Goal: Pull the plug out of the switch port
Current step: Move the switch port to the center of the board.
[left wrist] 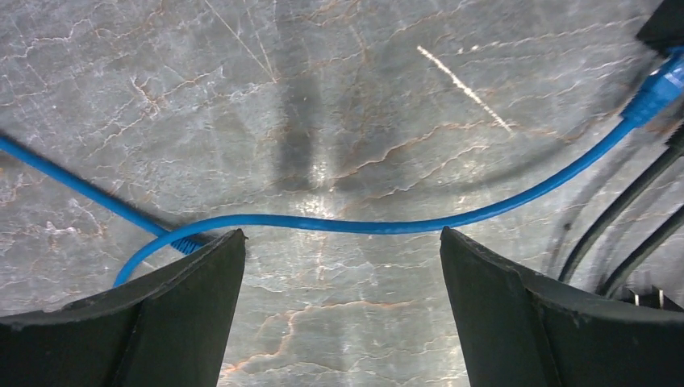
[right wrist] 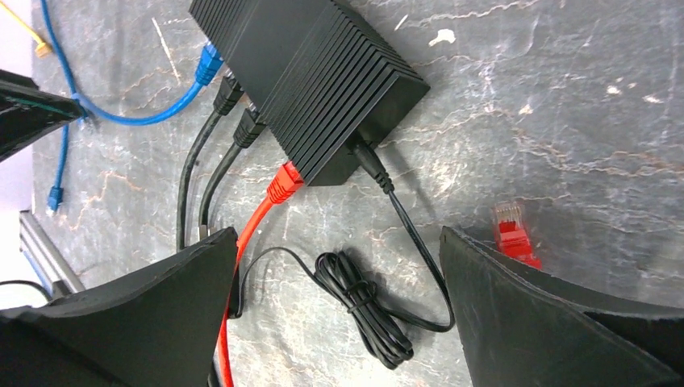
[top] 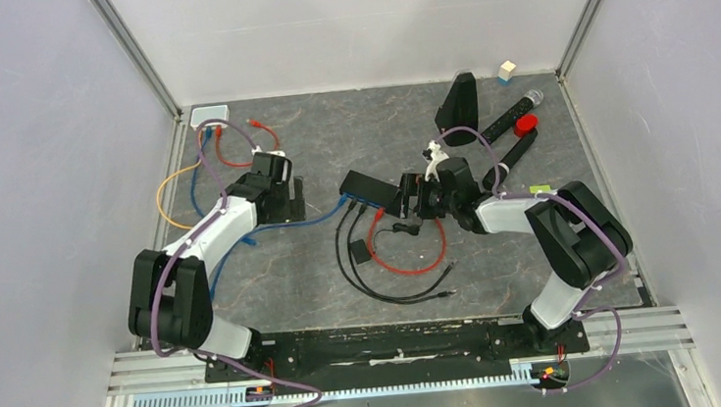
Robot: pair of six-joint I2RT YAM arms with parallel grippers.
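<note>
The black switch (right wrist: 310, 76) lies mid-table, also visible from above as switch (top: 367, 187). In its ports sit a blue plug (right wrist: 208, 63), two black plugs (right wrist: 228, 93) and a red plug (right wrist: 284, 184). My left gripper (left wrist: 340, 234) is open just left of the switch, nothing between its fingers; the blue cable (left wrist: 363, 224) runs across the table just beyond its fingertips. My right gripper (right wrist: 339, 242) is open on the switch's right, above the bundled black power cord (right wrist: 363, 306). A loose red plug (right wrist: 512, 230) lies by its right finger.
A white box (top: 209, 115) sits at the back left with red, orange and blue cables (top: 187, 179) beside it. At the back right are a black stand (top: 456, 106), black bars with a red cap (top: 525, 125) and a small block (top: 506, 71). Black and red cables (top: 411, 268) loop in front.
</note>
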